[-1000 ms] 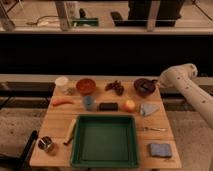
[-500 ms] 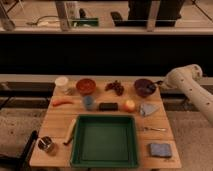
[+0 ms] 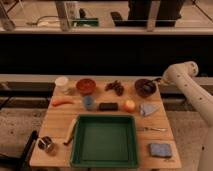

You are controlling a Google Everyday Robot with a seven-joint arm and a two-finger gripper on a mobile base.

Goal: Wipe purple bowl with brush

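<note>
The purple bowl [image 3: 145, 87] sits close to the far right corner of the desk [image 3: 57, 118], just inside the far edge. The robot's white arm [image 3: 186, 80] reaches in from beyond the right edge. The end effector [image 3: 157, 80] hangs at the bowl's right rim, either touching it or just beside it; the view does not settle which. The end effector is clenched, but whether it is grasping something cannot be told either.

A banana lies along the left side of the green tray [image 3: 105, 142], toward the near left corner and well apart from the bowl. If the end effector holds no brush, the main risk is that the arm works at the bowl with nothing to wipe with, so the motion would achieve nothing.

The bowl's position brings other hazards. It is near two edges, so a sideways shove from the arm could slide it off the far edge. The same shove could knock it into the dark cluster of fruit [image 3: 116, 87] to its left. Pressing down on the rim rather than inside could tip it.

A grey-blue cloth [image 3: 148, 109] lies just on the near side of the bowl, and a low sweep could drag it along. The orange-red bowl [image 3: 85, 85] stands on the same far edge and is about the same width, so drifting toward it would mean wiping the wrong dish.
</note>
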